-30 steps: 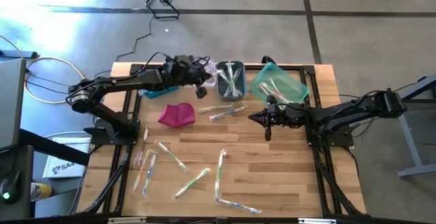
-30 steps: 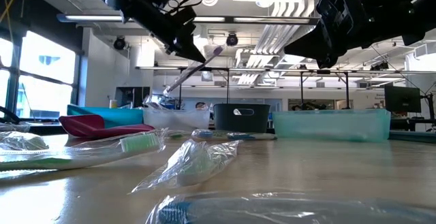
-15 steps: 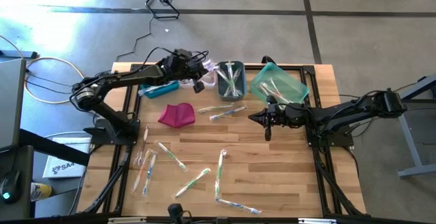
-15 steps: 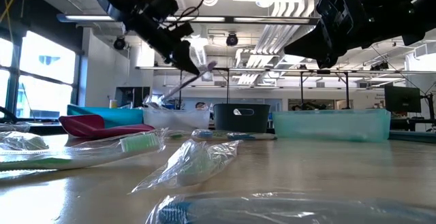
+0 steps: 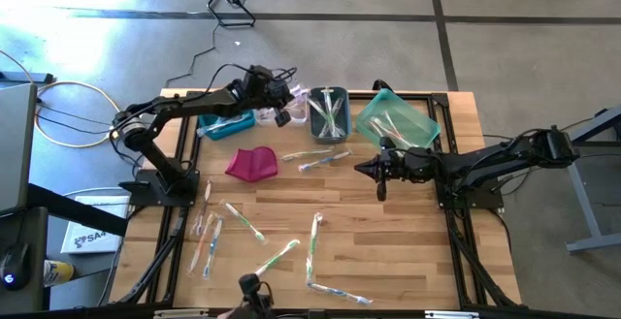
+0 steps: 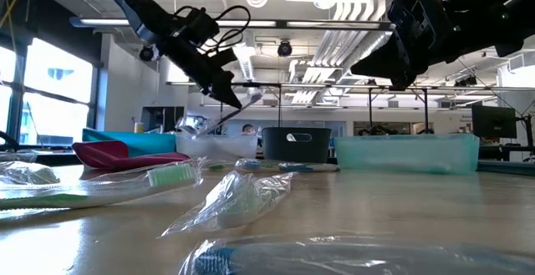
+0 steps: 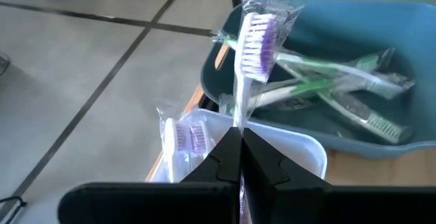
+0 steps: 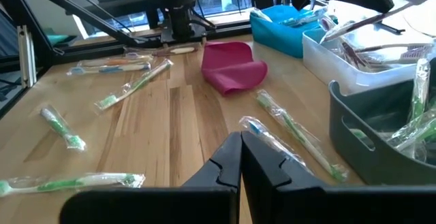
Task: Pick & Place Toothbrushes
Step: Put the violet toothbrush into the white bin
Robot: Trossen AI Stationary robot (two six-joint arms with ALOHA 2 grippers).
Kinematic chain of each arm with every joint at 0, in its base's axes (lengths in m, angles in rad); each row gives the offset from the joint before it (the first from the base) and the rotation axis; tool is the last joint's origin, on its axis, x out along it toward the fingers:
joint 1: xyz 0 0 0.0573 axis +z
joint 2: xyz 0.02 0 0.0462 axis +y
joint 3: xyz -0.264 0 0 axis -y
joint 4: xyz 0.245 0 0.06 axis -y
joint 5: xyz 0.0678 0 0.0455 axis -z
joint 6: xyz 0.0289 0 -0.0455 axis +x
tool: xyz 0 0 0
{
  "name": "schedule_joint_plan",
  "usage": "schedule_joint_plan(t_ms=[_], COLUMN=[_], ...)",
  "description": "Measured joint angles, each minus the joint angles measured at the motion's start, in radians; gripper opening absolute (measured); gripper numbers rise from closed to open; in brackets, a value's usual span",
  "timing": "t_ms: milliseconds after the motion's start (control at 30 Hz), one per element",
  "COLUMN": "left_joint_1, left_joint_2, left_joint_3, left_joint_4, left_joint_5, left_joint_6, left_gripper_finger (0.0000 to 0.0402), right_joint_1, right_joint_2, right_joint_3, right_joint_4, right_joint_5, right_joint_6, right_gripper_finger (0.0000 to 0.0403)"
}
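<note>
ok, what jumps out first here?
The left gripper, shut on a purple-bristled toothbrush, hovers above the clear bin at the table's far edge. Wrapped toothbrushes litter the near table, and the right gripper waits mid-table, fingers shut.

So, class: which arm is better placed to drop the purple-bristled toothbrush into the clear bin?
Left. Its gripper already grips that toothbrush above the clear bin; the right gripper hangs empty mid-table.
</note>
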Motion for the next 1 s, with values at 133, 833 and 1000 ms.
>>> schedule_joint_plan(t_ms=[133, 833, 1000], left_joint_1=[0.017, 0.045, 0.045], left_joint_2=[0.000, 0.000, 0.000], left_joint_3=[0.000, -0.106, -0.106], left_joint_4=[-0.014, -0.048, -0.044], left_joint_5=[0.011, 0.033, 0.016], left_joint_6=[0.000, -0.004, -0.004], left_gripper_finger=[0.0000, 0.0000, 0.0000], right_joint_1=[0.000, 0.000, 0.000], right_joint_2=[0.000, 0.000, 0.000], right_joint_3=[0.000, 0.000, 0.000], right_joint_4=[0.000, 0.001, 0.001], right_joint_5=[0.000, 0.000, 0.000], right_joint_6=[-0.001, -0.003, -0.003], right_gripper_finger=[0.0002, 0.0002, 0.0002])
